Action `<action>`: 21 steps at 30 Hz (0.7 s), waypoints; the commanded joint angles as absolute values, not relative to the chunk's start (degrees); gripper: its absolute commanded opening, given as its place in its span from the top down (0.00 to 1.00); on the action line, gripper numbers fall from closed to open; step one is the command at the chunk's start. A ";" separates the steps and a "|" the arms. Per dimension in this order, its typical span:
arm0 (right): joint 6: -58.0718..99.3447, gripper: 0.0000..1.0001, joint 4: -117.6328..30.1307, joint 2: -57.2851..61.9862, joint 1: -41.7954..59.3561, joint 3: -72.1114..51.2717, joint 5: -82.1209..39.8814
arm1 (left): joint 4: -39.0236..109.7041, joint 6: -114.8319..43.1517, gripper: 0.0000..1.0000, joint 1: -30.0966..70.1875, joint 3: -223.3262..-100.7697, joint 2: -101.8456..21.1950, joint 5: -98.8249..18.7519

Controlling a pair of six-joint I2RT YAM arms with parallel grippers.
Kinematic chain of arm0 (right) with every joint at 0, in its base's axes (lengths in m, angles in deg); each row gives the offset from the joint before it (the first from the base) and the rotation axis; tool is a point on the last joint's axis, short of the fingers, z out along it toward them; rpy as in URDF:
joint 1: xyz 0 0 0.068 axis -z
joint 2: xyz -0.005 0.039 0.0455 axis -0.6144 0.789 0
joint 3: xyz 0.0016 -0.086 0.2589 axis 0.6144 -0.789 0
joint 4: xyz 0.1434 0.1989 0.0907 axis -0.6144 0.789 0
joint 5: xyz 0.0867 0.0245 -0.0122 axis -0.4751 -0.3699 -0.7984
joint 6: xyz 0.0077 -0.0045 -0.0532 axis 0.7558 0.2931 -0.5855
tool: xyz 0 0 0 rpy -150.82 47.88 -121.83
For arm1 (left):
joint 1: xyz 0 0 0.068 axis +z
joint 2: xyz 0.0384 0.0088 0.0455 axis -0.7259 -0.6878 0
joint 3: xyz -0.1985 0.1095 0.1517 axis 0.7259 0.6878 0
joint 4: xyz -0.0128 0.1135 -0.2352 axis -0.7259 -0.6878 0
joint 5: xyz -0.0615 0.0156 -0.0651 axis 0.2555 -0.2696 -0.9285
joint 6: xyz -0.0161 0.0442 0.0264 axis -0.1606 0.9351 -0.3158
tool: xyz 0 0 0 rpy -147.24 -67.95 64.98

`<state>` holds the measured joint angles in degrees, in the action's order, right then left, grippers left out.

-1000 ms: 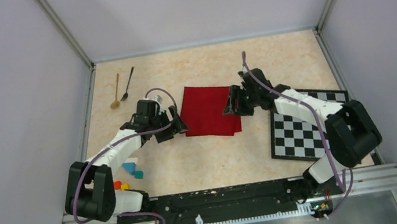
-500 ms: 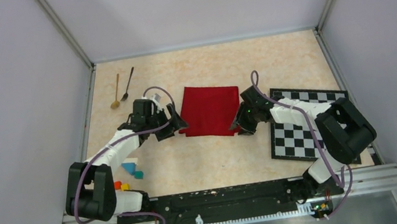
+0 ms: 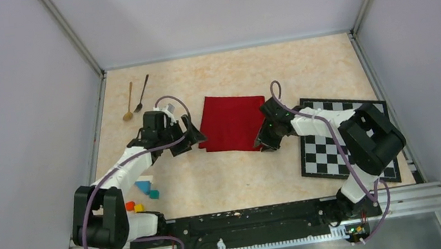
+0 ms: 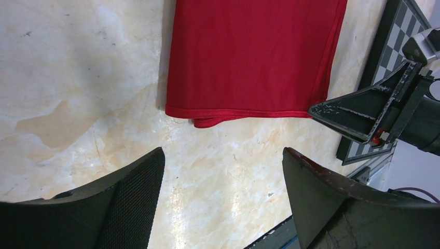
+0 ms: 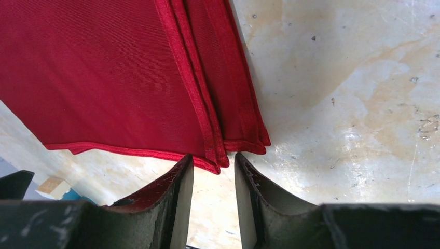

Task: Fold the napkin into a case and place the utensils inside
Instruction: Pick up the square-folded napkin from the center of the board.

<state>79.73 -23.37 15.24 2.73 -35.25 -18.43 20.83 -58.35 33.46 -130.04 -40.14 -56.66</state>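
Red cloth first: the napkin lies flat on the table, about mid-field, folded over on itself. From my right wrist I see several hemmed edges stacked along one side, but I cannot count the layers. I can make out no open mouth on it, and whatever sits between the layers is hidden.

Gold spoon and black fork lie side by side on bare table at far left. Their heads point toward my bases, and both are well apart from the napkin.

My left gripper sits just off the napkin's left near corner. Its fingers are spread wide, with only table between them.

My right gripper is at the napkin's right near corner. Its fingers stand close together with a narrow gap, and table shows through that gap. The corner hem sits right at the mouth of the gap. I cannot tell whether either pad touches the cloth.

Hard to make out:
- From above, my right gripper covers the napkin's right near corner.
- Both wrist views cut off the far edge of the napkin.
- From my left wrist, a small lip of a lower layer pokes out under the near hem.
- My right arm lies across part of the chequered mat, which is to the right of the napkin.
- The small coloured blocks sit near my left arm, some tucked against it.
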 commanded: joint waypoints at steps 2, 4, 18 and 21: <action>81.72 0.68 -22.61 15.94 1.87 -33.45 -15.99 | 22.93 -56.46 0.12 34.56 -129.30 -37.90 -57.73; 81.84 0.71 -22.65 15.91 1.87 -33.45 -15.49 | 22.81 -56.14 0.12 34.75 -129.31 -37.96 -57.78; 82.07 1.00 -23.22 13.03 1.87 -33.21 -15.83 | 24.39 -56.61 0.10 35.78 -129.09 -41.36 -57.80; 81.93 1.00 -22.51 11.44 1.92 -32.74 -15.62 | 25.36 -57.64 0.10 36.00 -129.99 -44.42 -58.02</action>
<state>81.52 -23.27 15.33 2.40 -35.25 -16.51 22.08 -57.14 35.45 -128.99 -41.36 -57.21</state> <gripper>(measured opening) 0.009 0.903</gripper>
